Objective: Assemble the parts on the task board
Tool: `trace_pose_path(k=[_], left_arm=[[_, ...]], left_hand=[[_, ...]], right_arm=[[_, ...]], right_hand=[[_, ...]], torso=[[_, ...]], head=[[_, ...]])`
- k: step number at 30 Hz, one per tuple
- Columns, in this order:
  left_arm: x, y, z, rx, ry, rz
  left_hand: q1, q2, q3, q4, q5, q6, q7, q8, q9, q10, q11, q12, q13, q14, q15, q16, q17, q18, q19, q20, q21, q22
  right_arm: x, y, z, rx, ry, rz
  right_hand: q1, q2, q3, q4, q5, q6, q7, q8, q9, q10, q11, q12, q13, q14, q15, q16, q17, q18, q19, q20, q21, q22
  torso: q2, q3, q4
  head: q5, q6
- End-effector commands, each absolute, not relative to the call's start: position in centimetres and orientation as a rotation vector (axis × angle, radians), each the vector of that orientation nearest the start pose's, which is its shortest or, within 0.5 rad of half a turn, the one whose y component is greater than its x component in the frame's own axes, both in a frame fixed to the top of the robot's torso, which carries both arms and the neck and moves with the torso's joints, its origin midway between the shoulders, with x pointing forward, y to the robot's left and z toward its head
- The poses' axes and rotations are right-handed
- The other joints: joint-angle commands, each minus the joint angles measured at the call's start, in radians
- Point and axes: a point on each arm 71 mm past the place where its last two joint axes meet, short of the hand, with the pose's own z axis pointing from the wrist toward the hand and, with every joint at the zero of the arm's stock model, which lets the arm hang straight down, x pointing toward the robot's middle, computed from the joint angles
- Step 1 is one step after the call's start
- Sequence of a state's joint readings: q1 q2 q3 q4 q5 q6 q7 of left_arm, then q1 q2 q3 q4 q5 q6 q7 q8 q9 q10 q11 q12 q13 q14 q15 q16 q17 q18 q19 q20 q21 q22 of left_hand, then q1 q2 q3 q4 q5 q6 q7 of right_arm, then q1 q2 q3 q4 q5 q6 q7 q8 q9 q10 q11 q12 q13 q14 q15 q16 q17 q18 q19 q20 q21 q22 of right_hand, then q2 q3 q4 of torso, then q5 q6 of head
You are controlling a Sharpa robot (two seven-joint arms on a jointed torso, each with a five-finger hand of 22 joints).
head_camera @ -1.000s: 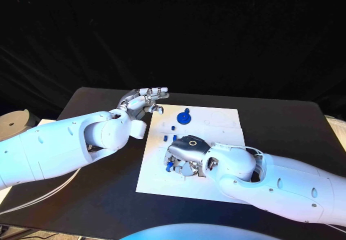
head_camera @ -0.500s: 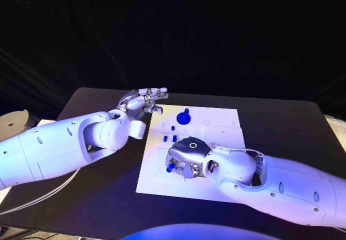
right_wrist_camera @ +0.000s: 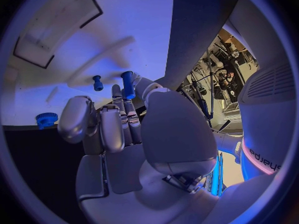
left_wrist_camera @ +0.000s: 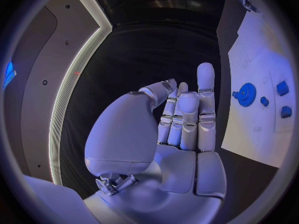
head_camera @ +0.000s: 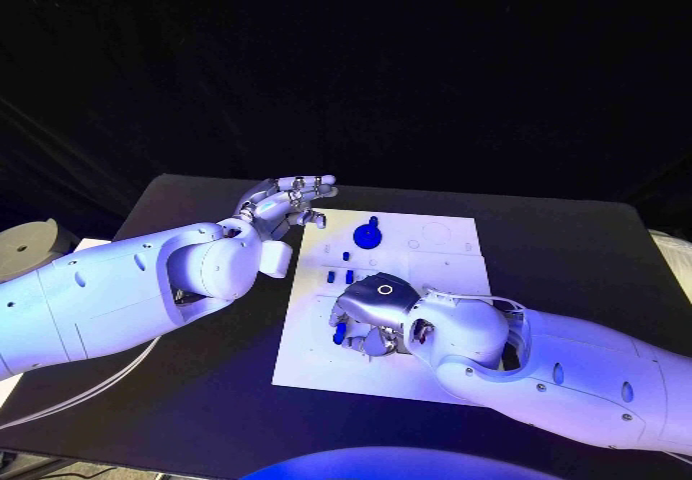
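Nearest, the right hand point(head_camera: 372, 312) lies low over the near part of the white task board point(head_camera: 447, 250), fingers curled down onto it — a blue peg point(right_wrist_camera: 127, 84) is pinched at its fingertips point(right_wrist_camera: 118, 92), and a second small blue peg point(right_wrist_camera: 97, 82) stands just beside them. Farther back sit small blue parts point(head_camera: 340, 273), then the blue gear point(head_camera: 368, 236). Beyond the board's far left corner, the left hand point(head_camera: 289, 200) hovers above the tabletop point(head_camera: 577, 240) — fingers straight, close together, holding nothing.

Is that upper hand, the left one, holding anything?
No. The left hand is empty, fingers raised beside the task board.
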State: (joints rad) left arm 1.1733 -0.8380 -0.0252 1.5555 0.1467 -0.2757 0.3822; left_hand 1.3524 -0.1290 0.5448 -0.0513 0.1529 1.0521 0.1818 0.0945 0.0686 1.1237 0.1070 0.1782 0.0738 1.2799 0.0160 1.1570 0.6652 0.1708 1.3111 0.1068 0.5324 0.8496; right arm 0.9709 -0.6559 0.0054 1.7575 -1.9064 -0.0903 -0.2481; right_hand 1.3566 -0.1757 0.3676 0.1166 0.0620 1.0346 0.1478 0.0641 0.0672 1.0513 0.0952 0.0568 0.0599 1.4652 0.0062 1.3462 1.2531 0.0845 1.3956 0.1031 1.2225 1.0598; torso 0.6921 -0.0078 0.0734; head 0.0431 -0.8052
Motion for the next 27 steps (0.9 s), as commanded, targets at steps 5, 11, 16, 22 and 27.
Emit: trace_pose_path(k=[5, 11, 16, 22, 27], left_arm=[[48.0, 19.6, -18.6, -1.301, 1.423, -1.662], [48.0, 19.6, -18.6, -1.301, 1.424, -1.663], [48.0, 19.6, -18.6, -1.302, 1.426, -1.663], [48.0, 19.6, -18.7, -1.303, 1.428, -1.663], [48.0, 19.7, -18.7, -1.303, 1.429, -1.663]], left_hand=[[-0.002, 0.008, -0.006, 0.000, -0.003, -0.008, 0.002, 0.001, -0.001, -0.005, 0.000, 0.007, -0.001, -0.008, -0.002, 0.000, -0.001, 0.010, -0.010, 0.000, -0.004, -0.001], [-0.002, 0.008, -0.007, 0.000, -0.005, -0.008, 0.002, 0.002, -0.001, -0.006, 0.000, 0.008, -0.001, -0.008, -0.002, 0.000, -0.002, 0.010, -0.010, 0.000, -0.004, -0.001], [-0.002, 0.008, -0.007, 0.000, -0.005, -0.008, 0.002, 0.002, -0.001, -0.006, 0.000, 0.008, -0.001, -0.008, -0.002, 0.000, -0.002, 0.010, -0.010, 0.000, -0.004, -0.001], [-0.002, 0.008, -0.008, -0.001, -0.006, -0.008, 0.002, 0.002, -0.001, -0.007, 0.000, 0.008, -0.001, -0.008, -0.002, 0.000, -0.003, 0.010, -0.010, 0.000, -0.004, -0.001], [-0.002, 0.008, -0.008, -0.001, -0.006, -0.008, 0.002, 0.002, -0.001, -0.007, 0.000, 0.008, -0.001, -0.008, -0.002, 0.000, -0.003, 0.010, -0.010, 0.000, -0.004, -0.001]], right_arm=[[37.2, -4.8, -23.8, -0.653, 1.715, 0.765], [37.1, -4.8, -23.4, -0.631, 1.676, 0.802], [37.0, -5.2, -23.0, -0.602, 1.644, 0.824], [36.8, -6.6, -22.1, -0.551, 1.606, 0.849], [37.4, -9.6, -20.3, -0.451, 1.624, 0.842]], right_hand=[[0.047, 0.012, -0.158, 0.036, -0.008, -0.059, -0.004, -0.002, -0.001, -0.065, 0.015, 0.019, 0.005, 0.046, 0.012, -0.005, -0.014, 0.022, -0.006, 0.014, -0.012, -0.015], [0.068, 0.029, -0.172, 0.043, -0.004, -0.054, -0.006, 0.000, 0.000, -0.048, 0.011, 0.031, 0.006, 0.044, 0.009, -0.009, -0.020, 0.022, -0.003, 0.012, -0.008, -0.011], [0.072, 0.032, -0.173, 0.044, -0.002, -0.052, -0.006, 0.000, 0.000, -0.042, 0.010, 0.034, 0.006, 0.044, 0.008, -0.008, -0.020, 0.022, -0.002, 0.011, -0.008, -0.011], [0.080, 0.033, -0.176, 0.043, 0.000, -0.049, -0.004, 0.000, 0.000, -0.031, 0.007, 0.040, 0.006, 0.044, 0.006, -0.011, -0.024, 0.022, -0.002, 0.009, -0.009, -0.013], [0.086, 0.041, -0.180, 0.047, 0.004, -0.028, 0.000, 0.005, 0.002, 0.042, -0.007, 0.075, 0.012, 0.044, -0.005, -0.011, -0.027, 0.022, 0.001, 0.001, -0.007, -0.011]], torso=[[0.000, 0.0002, 0.0002], [0.000, 0.0004, -0.0001], [0.000, 0.0009, -0.0001], [-0.001, 0.0005, -0.0018], [-0.001, -0.0003, 0.0001]], head=[[0.000, 0.000], [-0.001, 0.000], [-0.005, 0.002], [-0.011, 0.004], [-0.029, 0.013]])
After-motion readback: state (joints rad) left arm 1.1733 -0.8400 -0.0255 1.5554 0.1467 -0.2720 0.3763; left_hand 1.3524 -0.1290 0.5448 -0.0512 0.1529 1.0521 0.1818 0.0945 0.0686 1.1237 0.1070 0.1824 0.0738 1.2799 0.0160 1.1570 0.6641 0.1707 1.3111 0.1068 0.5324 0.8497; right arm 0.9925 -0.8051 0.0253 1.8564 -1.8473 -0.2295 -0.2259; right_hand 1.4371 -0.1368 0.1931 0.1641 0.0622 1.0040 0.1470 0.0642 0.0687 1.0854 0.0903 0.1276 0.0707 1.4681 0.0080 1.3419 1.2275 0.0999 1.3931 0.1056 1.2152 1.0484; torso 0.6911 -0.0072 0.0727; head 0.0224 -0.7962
